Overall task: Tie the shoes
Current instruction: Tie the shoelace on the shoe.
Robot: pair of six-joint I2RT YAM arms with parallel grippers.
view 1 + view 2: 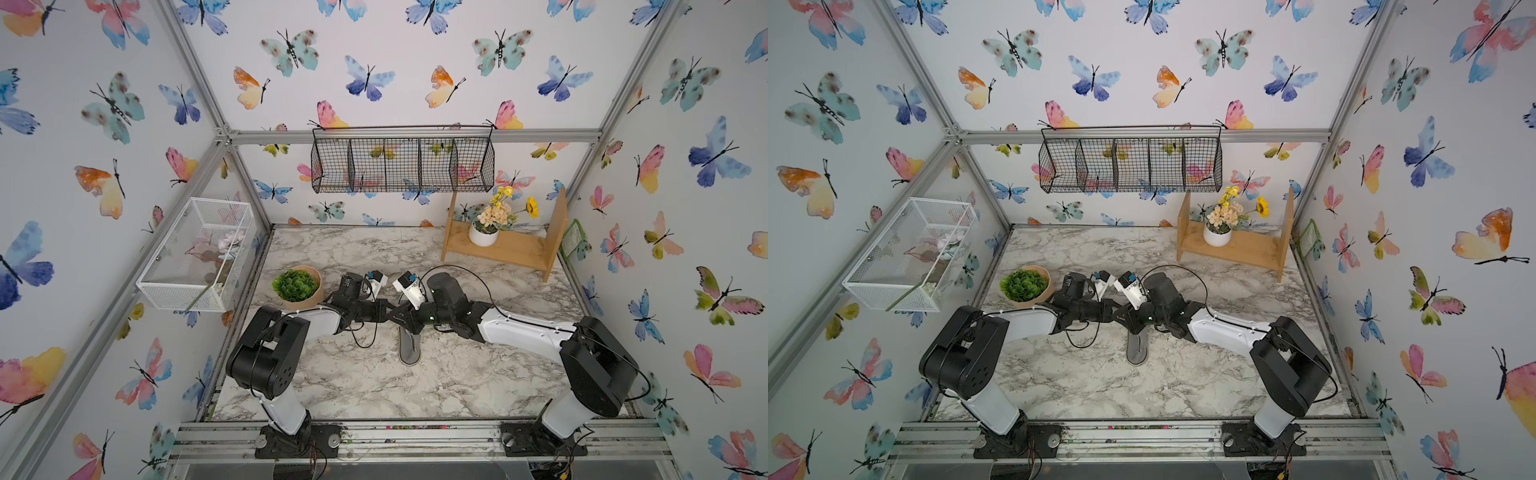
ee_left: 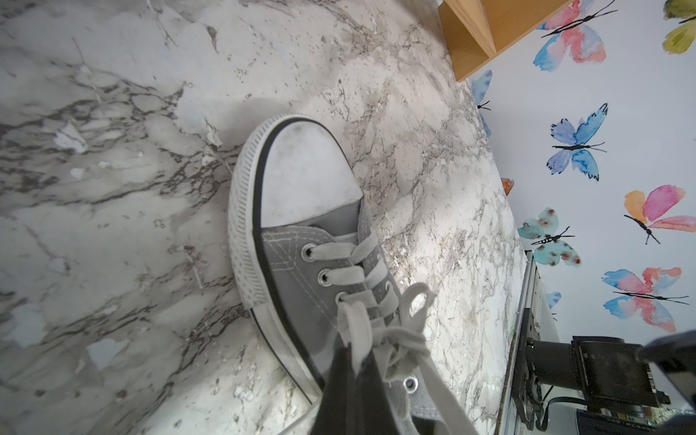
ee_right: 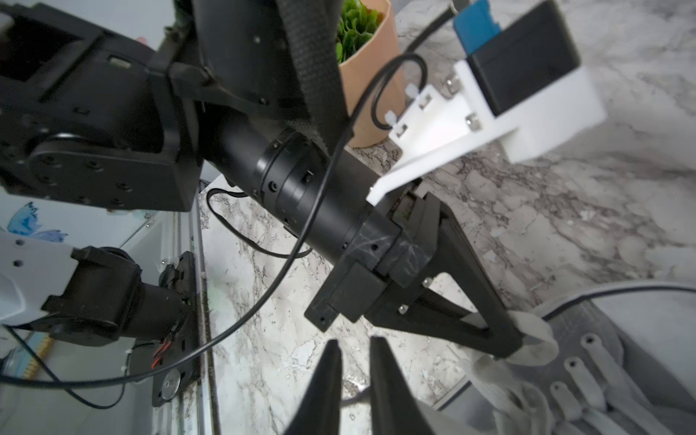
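Left gripper point(image 3: 508, 344) is clamping tight on a white lace loop point(image 3: 536, 337). Right gripper point(image 3: 352, 376) is hanging just beside it, fingers parted, gripping nothing. Counting: one shoe point(image 2: 301, 233), two grippers, one potted green plant point(image 1: 297, 286), one wooden shelf point(image 1: 511, 249) carrying one white flower pot point(image 1: 483, 235), one black wire basket point(image 1: 402, 166), one white mesh basket point(image 1: 195, 253). The shoe is lying directly under both grippers on the marble table point(image 1: 374, 386), with one end poking out toward the base rail point(image 1: 415, 432) in both top views. The plant is sitting on the left gripper's outer side, just beside its wrist. The shelf is standing well apart beyond the right gripper. Bare marble is running from the shoe to the table's base-side edge. The shoe is showing grey canvas, a scuffed white toe cap, a ribbed white sole edge with a black stripe, metal eyelets and flat white laces crossing, loosely tangled at the left gripper.
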